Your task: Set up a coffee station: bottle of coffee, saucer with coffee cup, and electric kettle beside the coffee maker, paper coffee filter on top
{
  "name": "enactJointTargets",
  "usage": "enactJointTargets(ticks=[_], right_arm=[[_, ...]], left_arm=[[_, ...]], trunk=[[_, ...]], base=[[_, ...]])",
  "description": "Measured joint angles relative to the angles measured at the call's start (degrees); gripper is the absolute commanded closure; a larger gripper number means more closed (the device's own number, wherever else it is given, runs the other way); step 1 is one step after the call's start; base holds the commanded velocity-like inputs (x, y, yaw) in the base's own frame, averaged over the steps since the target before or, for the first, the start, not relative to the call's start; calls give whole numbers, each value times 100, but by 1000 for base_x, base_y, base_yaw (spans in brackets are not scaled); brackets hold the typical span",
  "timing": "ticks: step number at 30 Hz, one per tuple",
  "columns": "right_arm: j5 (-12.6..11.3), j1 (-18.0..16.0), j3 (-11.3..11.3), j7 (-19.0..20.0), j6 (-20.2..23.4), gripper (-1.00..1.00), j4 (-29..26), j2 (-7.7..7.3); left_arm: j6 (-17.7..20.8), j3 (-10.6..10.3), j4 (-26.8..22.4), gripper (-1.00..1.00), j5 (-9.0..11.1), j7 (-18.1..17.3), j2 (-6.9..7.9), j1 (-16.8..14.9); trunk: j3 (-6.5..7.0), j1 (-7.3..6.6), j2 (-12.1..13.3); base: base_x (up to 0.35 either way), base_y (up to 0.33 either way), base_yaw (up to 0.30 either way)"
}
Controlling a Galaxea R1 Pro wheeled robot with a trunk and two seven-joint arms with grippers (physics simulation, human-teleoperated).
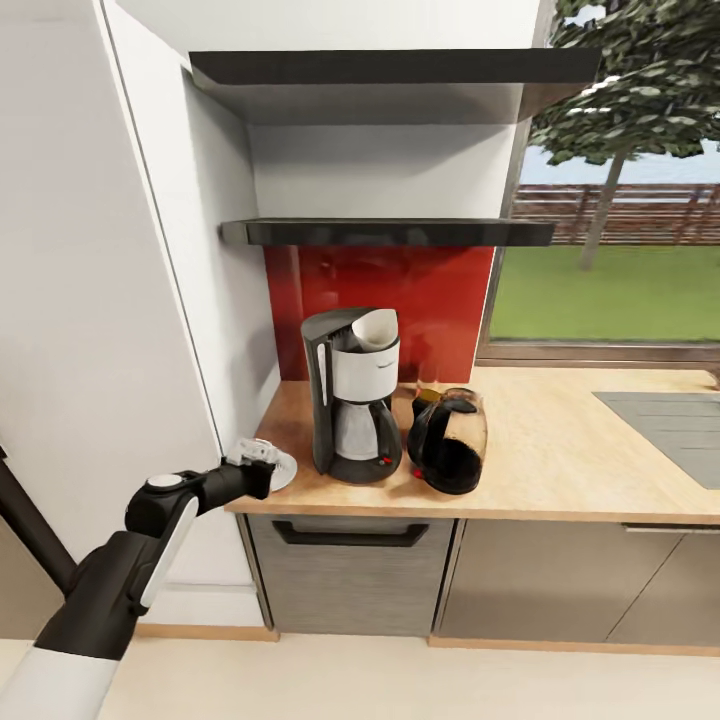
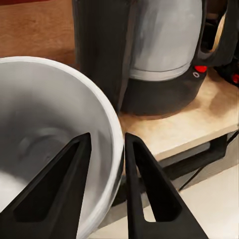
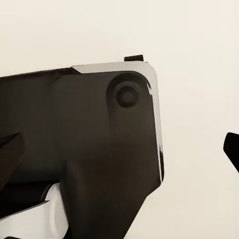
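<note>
Black fingers [image 2: 139, 194] of the left gripper [image 2: 105, 186] pinch a white rim between them: one finger sits inside the hollow of the saucer [image 2: 45, 134], the other outside its wall, so the jaws are clamped on the saucer by its rim. In the head view the left gripper [image 1: 252, 462] holds the saucer at the counter's left end, and its white edge peeks out just beside the fingers. Whether the saucer already touches the counter I cannot tell; the gripper hides the contact. A rim grip makes sense here, since it lets the saucer come down onto the countertop.

Just beside the saucer stands the coffee maker [image 1: 352, 397], with the filter [image 1: 376, 329] seated in its top, white cone rim upward. Touching or nearly touching its other side is the kettle [image 1: 448, 440], and behind the kettle an amber-topped bottle [image 1: 431, 385] stands against the red backsplash [image 1: 400, 290]. All sit on the countertop [image 1: 560, 440], clustered close so each counts as next to the machine. By my reading, setting down the saucer and then putting the cup on it are the last steps left.

The right wrist view shows dark robot casing against a pale wall; fingertips show at its edges, well apart, so that gripper looks open and empty.
</note>
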Motion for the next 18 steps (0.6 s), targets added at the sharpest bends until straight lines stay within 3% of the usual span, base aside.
enactJointTargets(ticks=[1,4,18], right_arm=[[0,0,0,-4,-5,-100,6,0],[1,0,0,-5,-8,-100,2,0],[10,0,16,-6,-2,-100,9,8]], left_arm=[[4,6,-1,100,-7,393,-93,14],[9,2,4,100,34,561,-138,26],[-3,-15,6,100,9,662,-180,137]], trunk=[[0,0,0],[0,0,0],[0,-1,-1]], base=[[0,0,0],[0,0,0],[61,-26,0]])
